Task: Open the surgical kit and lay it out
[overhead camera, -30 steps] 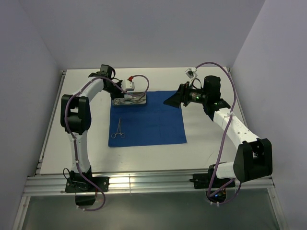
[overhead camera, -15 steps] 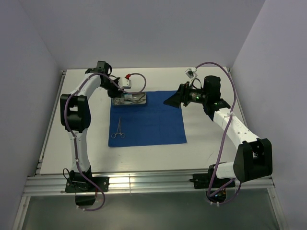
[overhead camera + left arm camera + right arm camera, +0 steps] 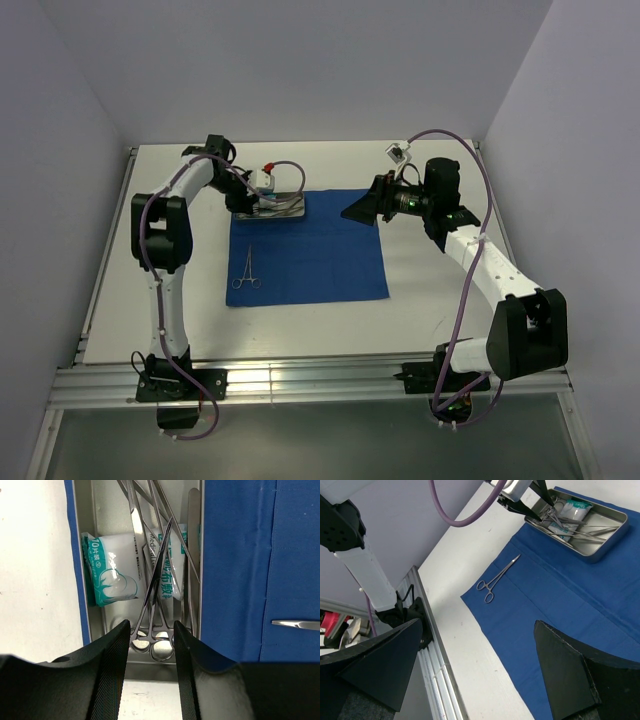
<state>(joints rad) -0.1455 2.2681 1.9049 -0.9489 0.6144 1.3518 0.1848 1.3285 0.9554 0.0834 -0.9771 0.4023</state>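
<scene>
- Top external view: the royal-blue cloth (image 3: 310, 255) lies spread flat on the table (image 3: 430, 280) between the arms. It is soft and limp, and would probably bunch if dragged. The right gripper (image 3: 358, 208) hangs above its far right corner, jaws wide apart and empty.
- The steel tray (image 3: 272, 208) sits on the cloth's far left corner. It looks shallow, rigid and probably slippery.
- One ring-handled clamp (image 3: 247, 270) lies out on the cloth near its left edge, while the other instruments (image 3: 160, 555) cross in the tray. The steel is slim, stiff and slick, so it is best pinched at the ring handles (image 3: 142, 642). The left gripper (image 3: 151, 647) straddles these with parted jaws, not yet closed.
- Two white-green packets (image 3: 110, 570), seemingly light and crinkly, lie beneath them.
</scene>
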